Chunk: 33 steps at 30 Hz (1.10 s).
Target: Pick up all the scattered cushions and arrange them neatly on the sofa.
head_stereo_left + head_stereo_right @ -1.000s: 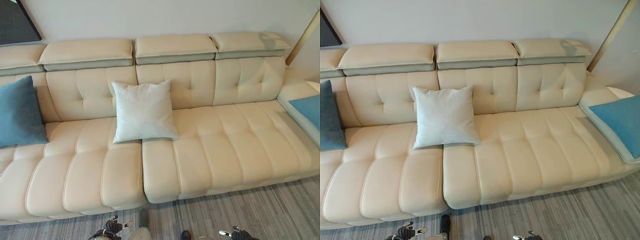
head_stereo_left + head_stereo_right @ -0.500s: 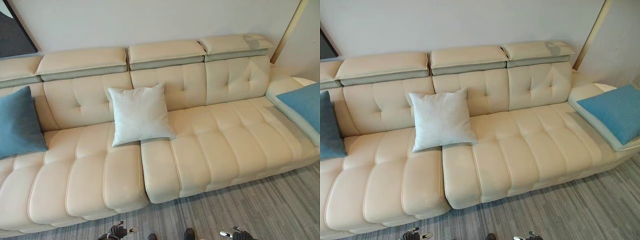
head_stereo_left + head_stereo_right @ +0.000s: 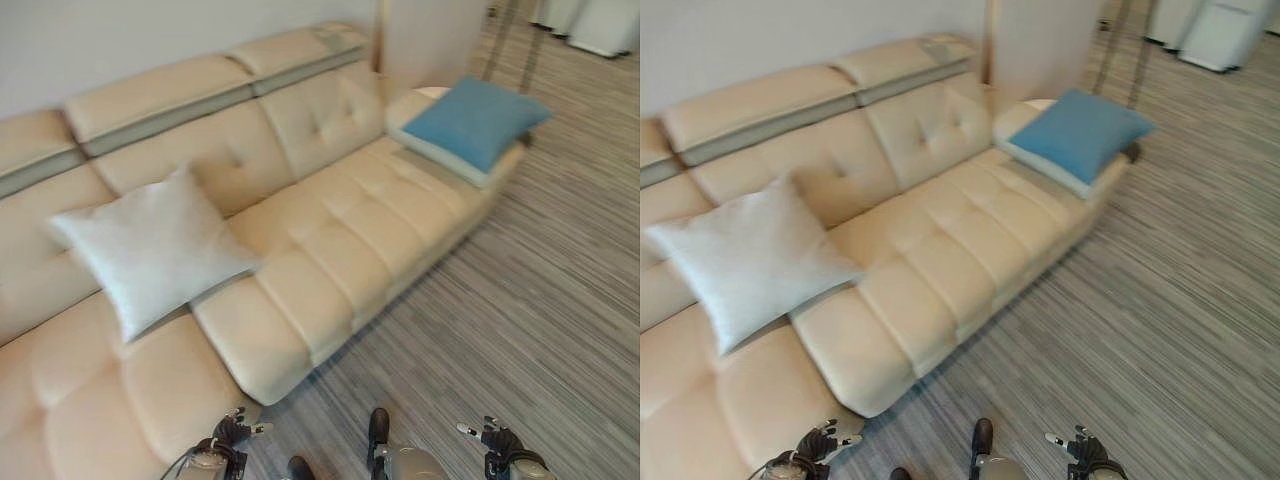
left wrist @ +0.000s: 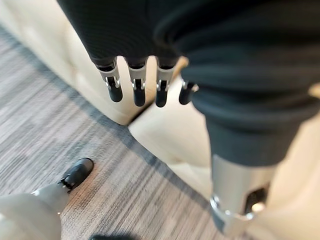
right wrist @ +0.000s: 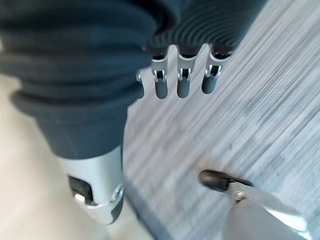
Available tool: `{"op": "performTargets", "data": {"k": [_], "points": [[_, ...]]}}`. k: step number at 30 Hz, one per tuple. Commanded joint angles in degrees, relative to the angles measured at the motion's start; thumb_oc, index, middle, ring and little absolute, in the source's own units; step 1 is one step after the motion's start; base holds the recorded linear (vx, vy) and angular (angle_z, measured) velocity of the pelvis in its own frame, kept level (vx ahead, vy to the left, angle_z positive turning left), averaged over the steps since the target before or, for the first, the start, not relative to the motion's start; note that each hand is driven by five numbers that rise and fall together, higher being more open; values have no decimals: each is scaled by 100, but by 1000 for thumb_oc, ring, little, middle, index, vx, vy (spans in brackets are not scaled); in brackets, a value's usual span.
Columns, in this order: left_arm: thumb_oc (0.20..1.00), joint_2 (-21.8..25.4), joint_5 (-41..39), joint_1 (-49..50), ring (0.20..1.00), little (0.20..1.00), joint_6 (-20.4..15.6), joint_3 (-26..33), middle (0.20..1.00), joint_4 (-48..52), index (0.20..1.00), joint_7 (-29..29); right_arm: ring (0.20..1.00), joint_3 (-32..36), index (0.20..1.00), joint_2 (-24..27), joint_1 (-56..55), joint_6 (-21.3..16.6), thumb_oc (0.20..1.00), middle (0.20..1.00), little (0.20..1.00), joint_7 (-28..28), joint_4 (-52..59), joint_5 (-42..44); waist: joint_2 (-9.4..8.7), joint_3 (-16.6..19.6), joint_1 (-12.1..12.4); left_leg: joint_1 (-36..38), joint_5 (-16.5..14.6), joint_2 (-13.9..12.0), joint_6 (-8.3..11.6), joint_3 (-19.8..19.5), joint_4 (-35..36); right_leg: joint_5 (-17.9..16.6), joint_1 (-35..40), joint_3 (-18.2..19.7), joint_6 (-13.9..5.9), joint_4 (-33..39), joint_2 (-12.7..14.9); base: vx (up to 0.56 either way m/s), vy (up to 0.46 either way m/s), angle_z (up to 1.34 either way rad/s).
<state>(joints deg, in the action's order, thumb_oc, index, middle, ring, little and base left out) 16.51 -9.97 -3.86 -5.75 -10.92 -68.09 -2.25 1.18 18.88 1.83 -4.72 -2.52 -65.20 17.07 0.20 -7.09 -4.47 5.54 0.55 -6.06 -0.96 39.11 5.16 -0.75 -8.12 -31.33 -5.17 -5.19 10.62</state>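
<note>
While both hands hang low at the front edge of the cream sofa (image 3: 330, 250), neither holds anything: the left hand (image 4: 140, 85) has its fingers straight and relaxed over the sofa's front edge and the striped grey carpet (image 3: 520, 300), and the right hand (image 5: 182, 80) hangs equally slack above the carpet. A white cushion (image 3: 150, 250) leans, tilted, against the backrest near the seam between two seat sections. A blue cushion (image 3: 472, 120) lies flat on the sofa's far right end, seemingly atop a paler pad, though that edge is hard to read.
</note>
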Motion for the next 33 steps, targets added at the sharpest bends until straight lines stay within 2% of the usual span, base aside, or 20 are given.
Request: {"op": "performTargets", "data": {"k": [1, 5, 7, 10, 11, 12, 13, 14, 15, 16, 17, 18, 19, 21, 22, 23, 25, 27, 30, 33], "points": [[1000, 18, 118, -289, 1000, 1000, -169, 150, 1000, -60, 1000, 5, 1000, -33, 1000, 463, -11, -145, 1000, 1000, 1000, -142, 25, 101, 65, 138, -146, 141, -691, 485, 7, -647, -17, -255, 383, 62, -375, 319, 262, 82, -153, -103], [1000, 4, 122, -327, 1000, 1000, -172, 161, 1000, -17, 1000, -24, 1000, -57, 1000, 445, -12, -151, 1000, 1000, 1000, -172, 260, 81, 21, 216, -123, 271, -727, 435, 41, -233, -37, -359, 420, -363, -426, 399, 306, 93, -180, -111], [1000, 1, 181, -369, 1000, 1000, -163, 116, 1000, -19, 1000, -29, 1000, -68, 1000, 398, -72, -147, 1000, 1000, 1000, -157, 253, 116, -14, 251, -166, 308, -764, 357, 109, -132, -158, -254, 463, -269, -391, 452, 233, 201, -425, -60], [1000, -73, 155, -463, 1000, 1000, -153, 44, 1000, -90, 1000, -42, 1000, -54, 1000, 326, -220, -168, 1000, 1000, 1000, -132, 176, 254, -8, 278, -324, 349, -797, 21, 307, -52, -609, 64, 487, -14, -191, 304, 63, 241, -453, -33], [1000, -117, 100, -485, 1000, 1000, -154, 1, 1000, -122, 1000, -46, 1000, -90, 1000, 272, -261, -204, 1000, 1000, 1000, -131, 110, 384, -6, 273, -420, 295, -393, -475, 616, 23, -1481, 383, 602, 188, 65, 251, -194, 403, -672, -26], [1000, -119, 51, -487, 1000, 1000, -156, -9, 1000, -118, 1000, -54, 1000, -116, 1000, 266, -275, -208, 1000, 1000, 1000, -126, 70, 410, -20, 261, -408, 226, -205, -686, 696, -15, -1871, 495, 673, 269, 179, 277, -314, 445, -721, -33], [1000, -148, -22, -504, 1000, 1000, -168, -45, 1000, -89, 1000, -80, 1000, -174, 1000, 248, -268, -225, 1000, 1000, 1000, -143, 75, 441, -28, 209, -345, 112, 109, -826, 774, -300, -2286, 605, 792, 387, 315, 343, -469, 201, -334, -41], [1000, -146, -24, -507, 1000, 1000, -168, -47, 1000, -90, 1000, -80, 1000, -173, 1000, 246, -266, -226, 1000, 1000, 1000, -143, 75, 442, -24, 203, -340, 101, 101, -859, 790, -306, -2327, 608, 804, 386, 333, 361, -494, 277, -431, -88], [1000, -182, -140, -474, 1000, 1000, -189, -75, 1000, -16, 1000, -133, 1000, -343, 1000, 270, -191, -241, 1000, 1000, 1000, -146, 172, 397, -74, 68, -206, -308, 205, -845, 677, -1230, -3073, 732, 918, 765, 510, 447, -698, 165, -266, -94], [1000, -181, -140, -474, 1000, 1000, -189, -74, 1000, -16, 1000, -134, 1000, -343, 1000, 269, -190, -240, 1000, 1000, 1000, -147, 173, 396, -70, 71, -209, -325, 194, -855, 675, -1235, -3095, 730, 914, 761, 514, 451, -704, 307, -329, -127], [1000, -212, -290, -378, 1000, 1000, -217, -49, 1000, 99, 1000, -211, 1000, -548, 1000, 279, -113, -217, 1000, 1000, 1000, -142, 293, 339, -79, -24, 17, -887, -111, -174, 487, -2394, -3543, 789, 898, 1263, 590, 455, -801, 141, -76, -106], [1000, -212, -290, -378, 1000, 1000, -217, -49, 1000, 99, 1000, -211, 1000, -548, 1000, 279, -113, -217, 1000, 1000, 1000, -142, 293, 339, -79, -23, 17, -889, -112, -174, 487, -2395, -3544, 789, 896, 1262, 590, 454, -801, 309, -152, -164], [1000, -246, -337, -248, 1000, 1000, -234, -20, 1000, 124, 1000, -212, 1000, -686, 1000, 278, -64, -195, 1000, 1000, 1000, -85, 367, 288, -107, -97, 201, -1205, -394, 282, 280, -2969, -3349, 744, 961, 1638, 525, 486, -873, 253, -115, -112], [1000, -242, -328, -240, 1000, 1000, -246, -25, 1000, 78, 1000, -212, 1000, -703, 1000, 273, -69, -203, 1000, 1000, 1000, -80, 322, 288, -141, -90, 239, -1339, -503, 317, 209, -3059, -3159, 779, 978, 1756, 510, 499, -868, 227, -83, -93], [1000, -241, -299, -196, 1000, 1000, -264, -39, 1000, 105, 1000, -218, 1000, -766, 1000, 300, -43, -217, 1000, 1000, 1000, -100, 313, 227, -169, -54, 344, -1644, -591, 661, 108, -3468, -2562, 745, 999, 1791, 493, 571, -840, 206, -22, -89], [1000, -249, -291, -160, 1000, 1000, -243, -50, 1000, 126, 1000, -201, 1000, -790, 1000, 309, -18, -213, 1000, 1000, 1000, -87, 343, 209, -166, -44, 371, -1660, -594, 812, 91, -3677, -2235, 775, 1054, 1822, 480, 550, -849, 397, -37, -68], [1000, -275, -236, -110, 1000, 1000, -231, -105, 1000, 41, 1000, -229, 1000, -925, 1000, 313, 102, -258, 1000, 1000, 1000, -104, 322, 133, -83, 13, 470, -1840, 145, 1045, 230, -4422, -816, 854, 1131, 1940, 487, 591, -1048, 355, -27, -14], [1000, -257, -198, -151, 1000, 1000, -207, -100, 1000, -65, 1000, -238, 1000, -1044, 1000, 297, 219, -268, 1000, 1000, 1000, -120, 382, 102, -41, -20, 502, -1972, 391, 1048, 346, -4510, -88, 940, 1248, 2050, 499, 591, -1157, 358, 7, -34], [1000, -220, -156, -141, 1000, 1000, -182, -47, 1000, -149, 1000, -238, 1000, -1127, 1000, 263, 289, -251, 1000, 1000, 1000, -80, 429, 67, -70, -2, 574, -1988, 497, 1025, 360, -4309, -69, 1006, 1469, 2242, 452, 633, -1206, 411, 57, -40], [1000, -187, -190, 27, 1000, 1000, -187, 49, 1000, -188, 1000, -214, 1000, -1156, 1000, 111, 168, -221, 1000, 1000, 1000, 20, 466, -70, -210, 258, 644, -1806, 480, 1172, 66, -4349, -370, 1298, 1734, 2271, 248, 150, -961, 720, 179, -42]]}}
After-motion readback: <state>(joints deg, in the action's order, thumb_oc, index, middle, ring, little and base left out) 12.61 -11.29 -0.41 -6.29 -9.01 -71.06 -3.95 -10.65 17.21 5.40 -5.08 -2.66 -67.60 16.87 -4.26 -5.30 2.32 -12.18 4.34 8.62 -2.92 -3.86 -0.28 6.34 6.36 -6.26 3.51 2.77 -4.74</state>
